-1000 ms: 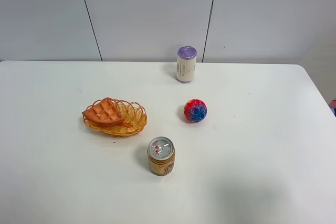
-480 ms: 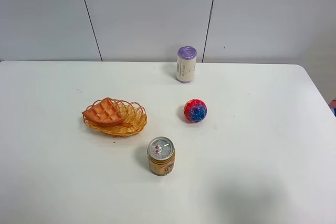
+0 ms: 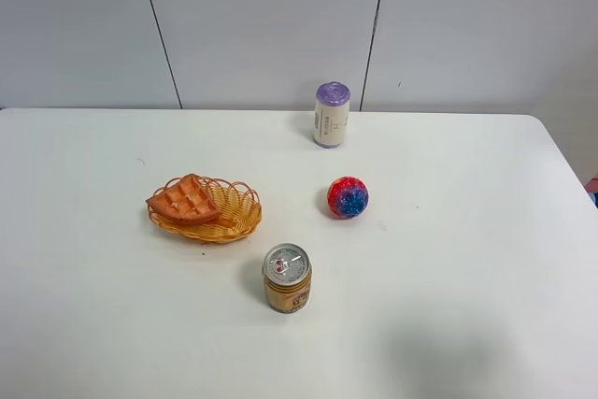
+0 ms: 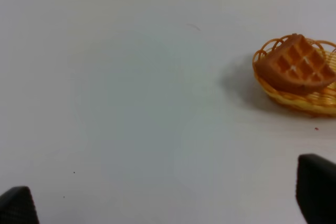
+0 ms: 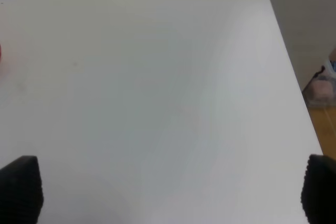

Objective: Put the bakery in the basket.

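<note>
Basket [image 3: 207, 212] holding my waffle wedge [image 3: 185, 200] at its left end; can [image 3: 287, 278], ball [image 3: 348, 197] nearby; both grippers' fingers spread, empty

Nothing differs between the earlier high views and now: no object on the bench [image 3: 467, 231] shifts, tips or turns, and neither arm enters the high view at any point across the three pictures.
</note>
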`<act>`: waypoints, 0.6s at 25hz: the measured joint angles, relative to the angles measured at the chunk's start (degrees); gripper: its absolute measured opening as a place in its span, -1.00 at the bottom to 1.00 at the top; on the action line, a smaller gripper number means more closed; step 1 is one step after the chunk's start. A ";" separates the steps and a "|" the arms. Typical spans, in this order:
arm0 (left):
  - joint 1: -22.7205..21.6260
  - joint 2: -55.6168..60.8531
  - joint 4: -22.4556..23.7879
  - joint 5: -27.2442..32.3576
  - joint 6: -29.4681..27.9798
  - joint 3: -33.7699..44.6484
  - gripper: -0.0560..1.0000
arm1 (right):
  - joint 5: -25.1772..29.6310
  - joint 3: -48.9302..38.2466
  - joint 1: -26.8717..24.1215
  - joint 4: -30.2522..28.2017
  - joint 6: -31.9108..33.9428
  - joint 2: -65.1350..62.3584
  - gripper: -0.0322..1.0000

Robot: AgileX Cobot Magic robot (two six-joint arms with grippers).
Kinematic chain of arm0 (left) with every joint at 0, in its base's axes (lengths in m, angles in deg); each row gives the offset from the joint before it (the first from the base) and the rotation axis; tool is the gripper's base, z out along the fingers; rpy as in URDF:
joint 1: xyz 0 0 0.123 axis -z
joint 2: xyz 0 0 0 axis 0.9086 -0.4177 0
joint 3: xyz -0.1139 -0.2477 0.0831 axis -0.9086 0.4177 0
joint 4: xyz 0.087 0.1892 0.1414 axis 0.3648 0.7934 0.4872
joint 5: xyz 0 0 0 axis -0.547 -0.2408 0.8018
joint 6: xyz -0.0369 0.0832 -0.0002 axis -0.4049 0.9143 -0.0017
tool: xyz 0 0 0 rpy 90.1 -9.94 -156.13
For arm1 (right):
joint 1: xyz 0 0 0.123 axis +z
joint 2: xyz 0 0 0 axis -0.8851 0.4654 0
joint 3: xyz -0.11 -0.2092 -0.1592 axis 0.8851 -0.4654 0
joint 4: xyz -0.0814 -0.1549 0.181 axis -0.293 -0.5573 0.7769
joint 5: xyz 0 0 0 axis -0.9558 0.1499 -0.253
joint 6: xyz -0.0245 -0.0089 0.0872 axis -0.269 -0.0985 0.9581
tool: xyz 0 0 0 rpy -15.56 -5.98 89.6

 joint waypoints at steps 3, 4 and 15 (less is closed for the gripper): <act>0.00 0.00 0.00 0.00 0.00 0.00 0.99 | -0.06 0.00 0.00 -0.25 0.64 0.00 0.98; 0.00 0.00 0.00 0.00 0.00 0.00 0.99 | -0.13 0.00 0.00 -0.32 0.66 0.00 0.98; 0.00 0.00 0.00 0.00 0.00 0.00 0.99 | -0.24 -0.06 0.00 -0.79 0.90 0.00 0.98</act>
